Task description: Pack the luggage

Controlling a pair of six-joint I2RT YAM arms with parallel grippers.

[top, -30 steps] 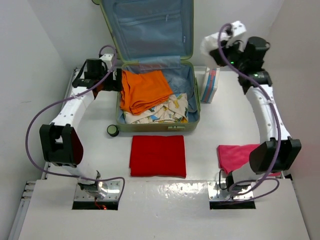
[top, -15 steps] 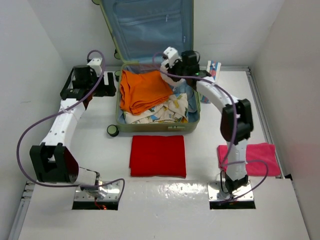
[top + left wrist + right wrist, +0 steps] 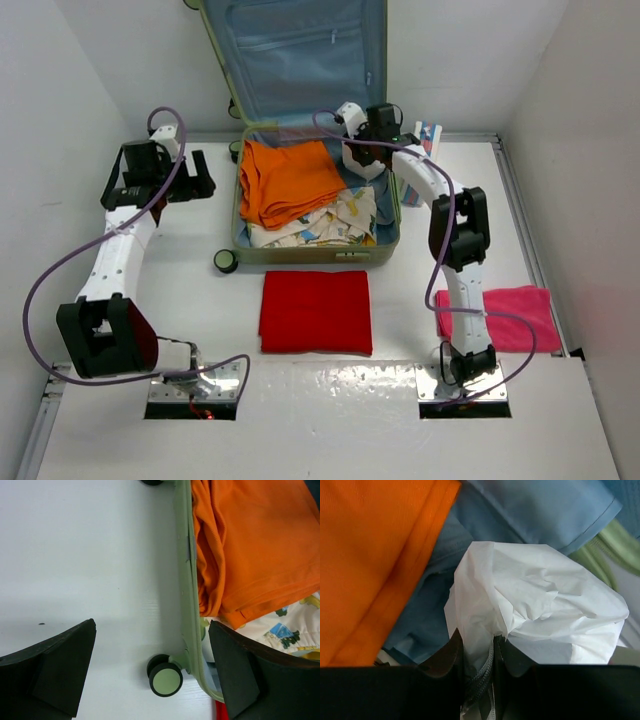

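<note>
The luggage (image 3: 318, 258) lies open mid-table, its lid (image 3: 300, 50) propped up and showing pale blue lining. Inside lie a folded orange garment (image 3: 290, 180) and a patterned cloth (image 3: 320, 225). My right gripper (image 3: 360, 130) hangs over the back right of the case, shut on a crumpled white bag (image 3: 349, 113). In the right wrist view the right gripper (image 3: 479, 639) pinches the white bag (image 3: 540, 605) at its neck along with a dark cord. My left gripper (image 3: 200, 175) stands open and empty left of the case; the left gripper (image 3: 151, 625) frames the case's wall (image 3: 186, 580) and wheel (image 3: 165, 676).
A folded red cloth (image 3: 316, 310) lies in front of the case. A pink cloth (image 3: 500, 312) sits at the right near the arm's base. A striped box (image 3: 422, 140) stands beside the case's right back corner. White walls close in on the left, back and right.
The right arm has swung from the far right to over the case's back right, carrying the white bag. The left arm has drawn back leftward, away from the case wall.
</note>
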